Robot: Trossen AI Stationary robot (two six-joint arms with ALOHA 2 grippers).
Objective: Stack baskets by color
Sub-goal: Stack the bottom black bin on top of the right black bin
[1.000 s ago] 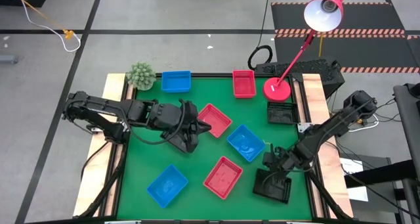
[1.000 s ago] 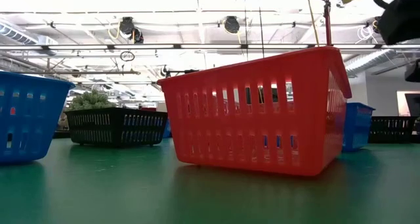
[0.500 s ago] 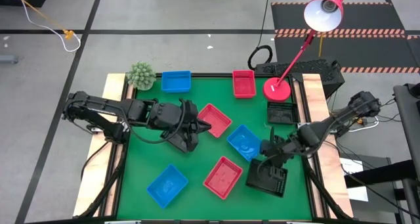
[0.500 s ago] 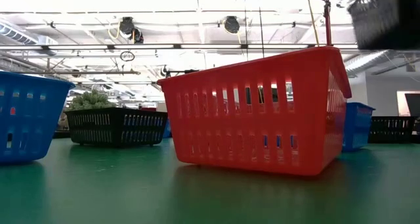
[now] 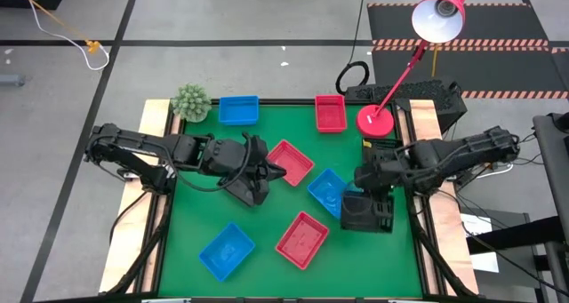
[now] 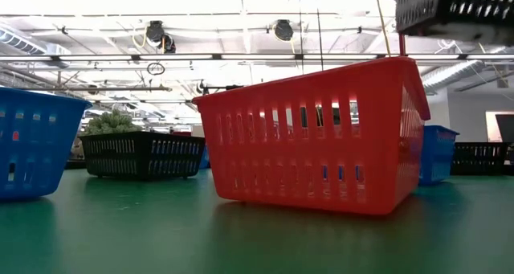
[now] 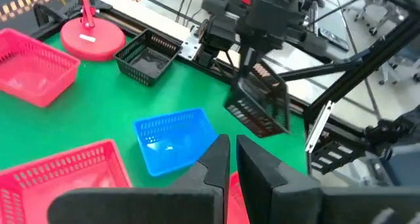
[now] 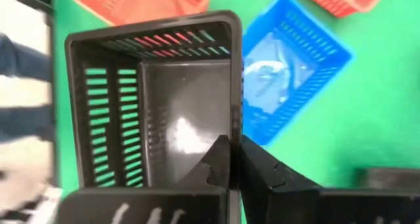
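— What is the right gripper (image 8: 230,159) doing?
— Its fingers are clamped on the rim of a black slatted plastic basket (image 5: 366,211), held in the air above the green table (image 5: 267,219), beside a blue slatted plastic basket (image 5: 331,189).
— And the left gripper (image 7: 228,159)?
— Closed on nothing, hovering by a red slatted plastic basket (image 5: 291,161) mid-table.

— Counting blue baskets (image 5: 238,109) first: three, spread over the green mat.

— Confirmed, three. And red baskets (image 5: 330,113)?

— Three again.

— Black baskets (image 6: 143,155)?

— Three as well: two down on the table, one up in the air. Nine in all.

— Anything else?

— One lamp (image 5: 438,14), one plant ball (image 5: 190,100).
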